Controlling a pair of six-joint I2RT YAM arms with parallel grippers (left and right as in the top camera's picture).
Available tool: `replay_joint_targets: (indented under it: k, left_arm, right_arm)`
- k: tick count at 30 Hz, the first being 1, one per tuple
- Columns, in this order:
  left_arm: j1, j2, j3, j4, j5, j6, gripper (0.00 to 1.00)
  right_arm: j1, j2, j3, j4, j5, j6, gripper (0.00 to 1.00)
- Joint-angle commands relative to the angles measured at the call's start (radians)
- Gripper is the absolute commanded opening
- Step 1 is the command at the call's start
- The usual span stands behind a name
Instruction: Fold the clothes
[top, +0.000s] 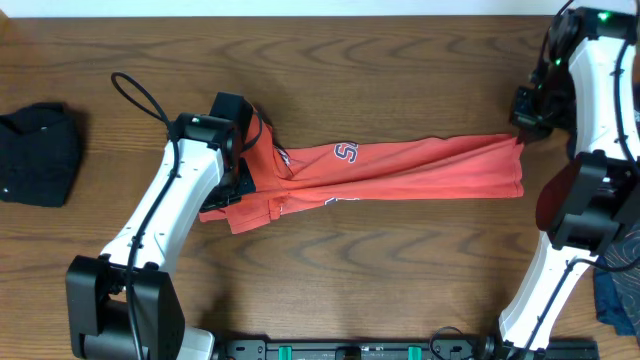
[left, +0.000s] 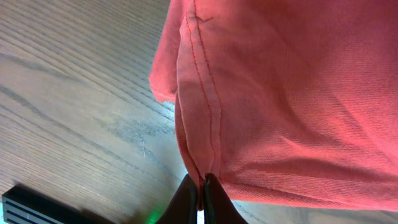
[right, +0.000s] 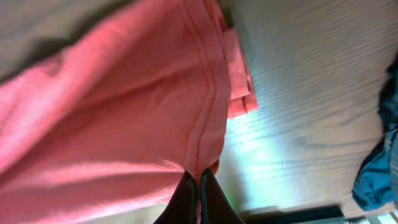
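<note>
- Across the table's (top: 380, 270) middle, you are holding the coral T-shirt (top: 420, 170) stretched lengthwise, bunched, with no fold finished.
- The black bundle (top: 38, 155) is waiting at the left edge and the navy garment (top: 620, 295) at the right edge.
- Your left gripper (left: 200, 190) is pinching the shirt's left end, and your right gripper (right: 198, 183) is clamping its right end.

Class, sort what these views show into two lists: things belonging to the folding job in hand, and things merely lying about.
In hand:
- coral-red T-shirt, stretched between the arms
- left end effector, shut on a stitched edge of it
- right end effector, likewise

Lying about:
- black cloth bundle, far left, untouched
- blue garment, far right, untouched
Both are clothes too, perhaps waiting their turn.
</note>
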Motion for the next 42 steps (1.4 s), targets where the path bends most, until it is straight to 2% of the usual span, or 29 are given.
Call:
replay_joint_targets:
  k: [1,12,20,25,34,42]
  left_arm:
    - [0.003,-0.014,0.000,-0.002,-0.031,0.010,0.06]
    - [0.003,-0.014,-0.001,-0.002,-0.031,0.010,0.06]
    - [0.003,-0.014,-0.006,-0.002,-0.031,0.010,0.06]
    - [0.003,-0.014,-0.006,0.005,-0.031,0.010,0.06]
    - [0.003,-0.014,-0.006,0.013,-0.031,0.009,0.06]
    - [0.003,-0.014,-0.006,0.013,-0.031,0.009,0.06]
  right_arm:
    - [0.000,-0.023,-0.067,0.014,0.001,0.011,0.01]
    - [-0.006,-0.023,-0.304,0.093,0.000,0.012,0.01]
    - [-0.012,-0.023,-0.316,0.153,0.000,0.027,0.02]
    - [-0.011,-0.023,-0.232,0.203,-0.007,0.039,0.02]
    - [-0.009,-0.023,0.103,0.310,-0.061,-0.026,0.02]
    - [-0.003,-0.021,0.130,0.328,-0.072,-0.065,0.01]
